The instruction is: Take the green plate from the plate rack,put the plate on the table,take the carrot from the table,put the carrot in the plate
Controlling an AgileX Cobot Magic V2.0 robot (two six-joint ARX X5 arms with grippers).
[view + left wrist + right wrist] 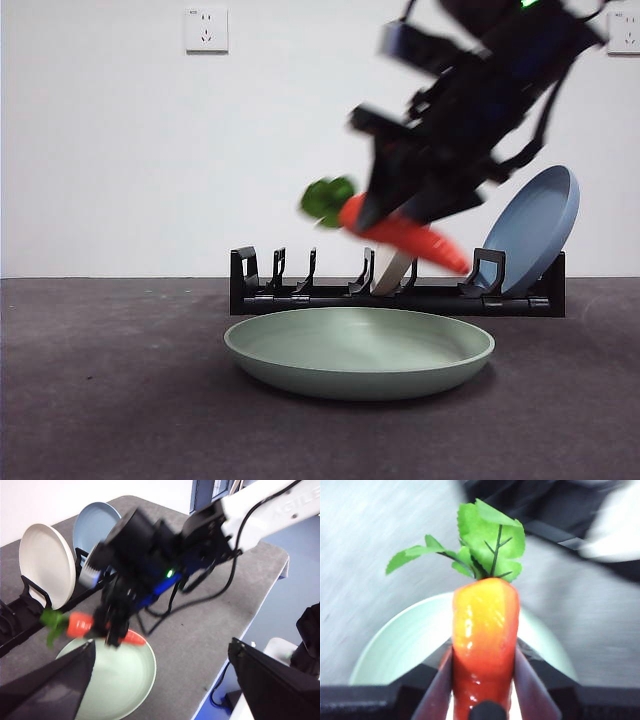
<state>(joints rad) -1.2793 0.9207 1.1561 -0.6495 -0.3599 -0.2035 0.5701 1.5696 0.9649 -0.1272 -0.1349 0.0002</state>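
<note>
Dark grey speckled table [100,400]: the pale mint-green matte plate [360,352] lies flat. Your right gripper [482,667] clamps the glossy orange-red toy carrot [405,235] mid-body, above the plate. Judged light, stiff, slippery; left gripper [160,680] waits, jaws apart.

Carrot [405,233] glossy orange-red, green leaves; green plate [360,352] pale mint; table [110,390] dark grey.

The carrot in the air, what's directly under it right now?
Under the carrot, held by the right tool, lies the green plate on the table. The tool covers part of the plate's floor.
</note>
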